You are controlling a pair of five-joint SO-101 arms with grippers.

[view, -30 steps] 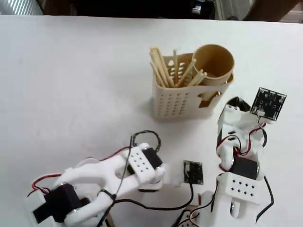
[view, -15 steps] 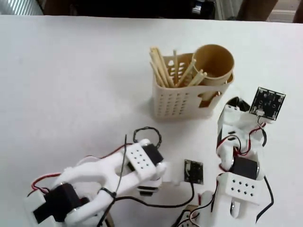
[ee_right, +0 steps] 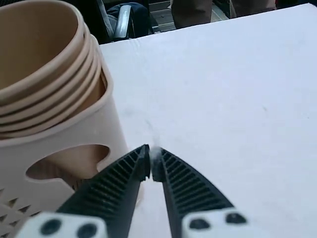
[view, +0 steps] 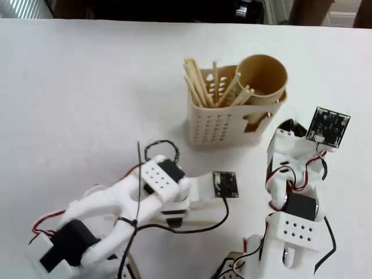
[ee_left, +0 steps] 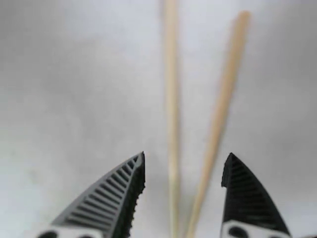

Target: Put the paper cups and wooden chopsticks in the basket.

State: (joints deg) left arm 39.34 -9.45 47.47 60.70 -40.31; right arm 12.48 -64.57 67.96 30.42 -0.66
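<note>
Table: white, and everything stands or lies on it.
Left arm: white, with red and black wires; in the high view it sits at 7 o'clock and stretches toward 3 o'clock, low over the table.
Right arm: white, at 4 to 5 o'clock in the high view; it points toward 12 o'clock, and its front end is just beside the basket.
Basket: cream plastic with a perforated wall, upright, at about 1 o'clock from the middle of the high view.
Paper cups: a tan nested stack, mouth up, already inside the basket on its 3 o'clock side; the right wrist view shows several stacked rims above the basket wall.
Wooden chopsticks: a bundle standing in the basket's 9 o'clock side, with the ends fanning above the rim.
Loose chopsticks: two pale sticks flat on the table, outside the basket, under the left arm's front end; they draw closer together toward the claw.
Left gripper: jaws spread wide and close over the table; both loose chopsticks lie between them, clear of either jaw.
Right gripper: jaws drawn together at the tips, near the basket's wall by the cup side.
</note>
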